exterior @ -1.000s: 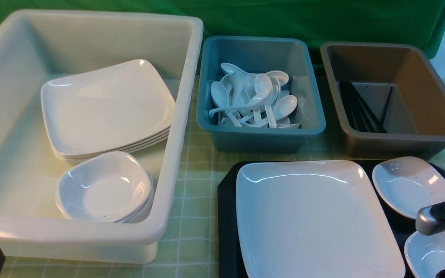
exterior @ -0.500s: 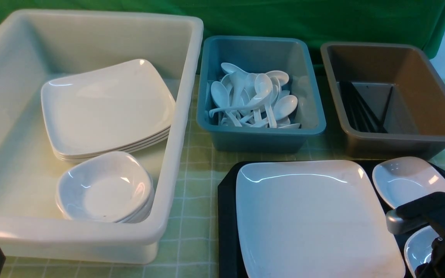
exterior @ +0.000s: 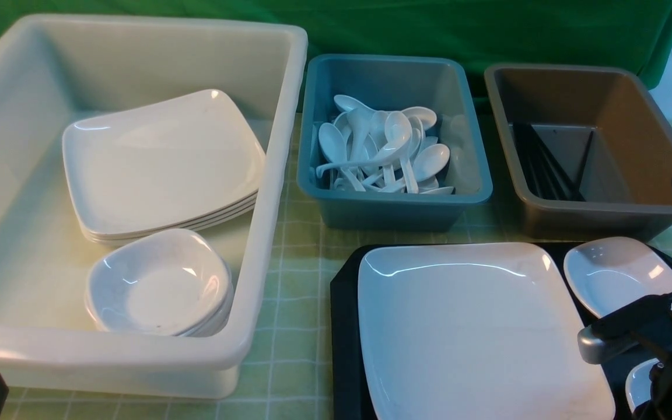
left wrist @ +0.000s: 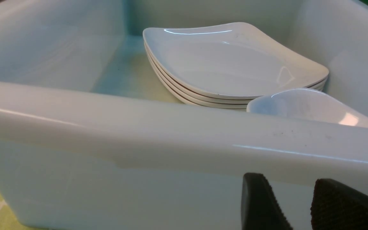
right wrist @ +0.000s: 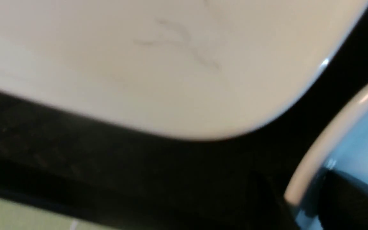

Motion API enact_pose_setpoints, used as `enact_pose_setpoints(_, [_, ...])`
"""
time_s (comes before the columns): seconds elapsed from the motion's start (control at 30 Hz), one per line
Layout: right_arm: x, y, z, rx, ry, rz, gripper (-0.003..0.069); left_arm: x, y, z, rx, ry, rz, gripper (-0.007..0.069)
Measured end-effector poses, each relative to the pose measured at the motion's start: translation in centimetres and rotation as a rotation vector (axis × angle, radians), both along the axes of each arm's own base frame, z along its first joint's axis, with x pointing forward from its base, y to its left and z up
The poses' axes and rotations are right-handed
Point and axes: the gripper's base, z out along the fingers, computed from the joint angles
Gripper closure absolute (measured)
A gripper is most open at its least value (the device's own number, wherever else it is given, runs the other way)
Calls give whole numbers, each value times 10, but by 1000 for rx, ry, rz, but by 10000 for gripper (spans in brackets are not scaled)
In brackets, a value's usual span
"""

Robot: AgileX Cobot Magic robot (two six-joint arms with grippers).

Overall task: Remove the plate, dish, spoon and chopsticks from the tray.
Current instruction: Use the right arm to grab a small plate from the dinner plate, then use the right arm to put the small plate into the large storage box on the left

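The black tray carries the large white plate and two small white dishes. The far dish lies free at the tray's right side. My right arm hides most of the near dish. In the right wrist view my right gripper is closing on that dish's rim, with one pad inside the dish. My left gripper is open and holds nothing, low in front of the white bin's near wall. No spoon or chopsticks show on the tray.
The big white bin on the left holds a stack of plates and a stack of dishes. Behind the tray, a blue bin holds several white spoons and a grey-brown bin holds black sticks. Green checked cloth covers the table.
My right arm has moved left and down over the near dish, and its jaws have narrowed onto the rim. The plate has shifted slightly. The left arm has not moved.
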Motion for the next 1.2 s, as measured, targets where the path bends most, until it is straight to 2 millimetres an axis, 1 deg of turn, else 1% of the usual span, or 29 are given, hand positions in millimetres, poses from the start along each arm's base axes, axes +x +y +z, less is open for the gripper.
enact_pose_setpoints(0.13, [-11,-3,21,3,-21,-3,532,0,0,0,0,0,0,396])
enact_pose_setpoints(0.2, [-15,-4,28,5,-34,-4,565,0,0,0,0,0,0,396])
enact_pose_setpoints(0.23, [-20,-6,40,9,-74,-6,600,0,0,0,0,0,0,396])
enact_pose_setpoints(0.3, [-28,-8,52,11,-115,-7,624,0,0,0,0,0,0,396])
enact_pose_setpoints(0.43, [-43,-12,72,34,-199,-22,631,0,0,0,0,0,0,396])
enact_pose_setpoints(0.47, [-45,-13,74,37,-208,-23,631,0,0,0,0,0,0,396])
enact_pose_setpoints(0.5, [-49,-14,82,44,-238,-25,631,0,0,0,0,0,0,396])
enact_pose_setpoints(0.53, [-50,-14,85,46,-246,-25,631,0,0,0,0,0,0,396])
enact_pose_setpoints(0.57, [-52,-14,93,52,-268,-28,631,0,0,0,0,0,0,396])
enact_pose_setpoints(0.6, [-53,-14,107,68,-307,-32,631,0,0,0,0,0,0,396])
enact_pose_setpoints(0.63, [-54,-14,113,77,-321,-33,631,0,0,0,0,0,0,396])
enact_pose_setpoints(0.67, [-54,-12,126,106,-357,-28,631,0,0,0,0,0,0,396])
enact_pose_setpoints(0.7, [-54,-12,128,112,-362,-25,631,0,0,0,0,0,0,396])
enact_pose_setpoints(0.73, [-53,-6,147,179,-407,1,631,0,0,0,0,0,0,396])
enact_pose_setpoints(0.8, [-51,6,170,309,-462,49,631,0,0,0,0,0,0,396])
enact_pose_setpoints(0.87, [-48,18,188,438,-510,117,631,0,0,0,0,0,0,396])
enact_pose_setpoints(0.9, [-45,29,201,527,-553,204,632,0,0,0,0,0,0,396])
enact_pose_setpoints(0.97, [-37,50,220,652,-617,343,632,0,0,0,0,0,0,396])
enact_pose_setpoints(1.0, [-32,59,225,685,-643,396,632,0,0,0,0,0,0,396])
enact_pose_setpoints(1.03, [-23,78,231,721,-665,484,632,0,0,0,0,0,0,396])
enact_pose_setpoints(1.07, [-22,81,232,722,-671,505,632,0,0,0,0,0,0,396])
enact_pose_setpoints(1.1, [-16,93,233,733,-679,551,632,0,0,0,0,0,0,396])
enact_pose_setpoints(1.13, [-6,121,231,738,-688,668,632,0,0,0,0,1,0,396])
enact_pose_setpoints(1.17, [-1,137,232,734,-709,744,632,0,0,0,0,1,0,396])
enact_pose_setpoints(1.2, [0,141,232,732,-717,760,632,0,0,0,0,1,0,396])
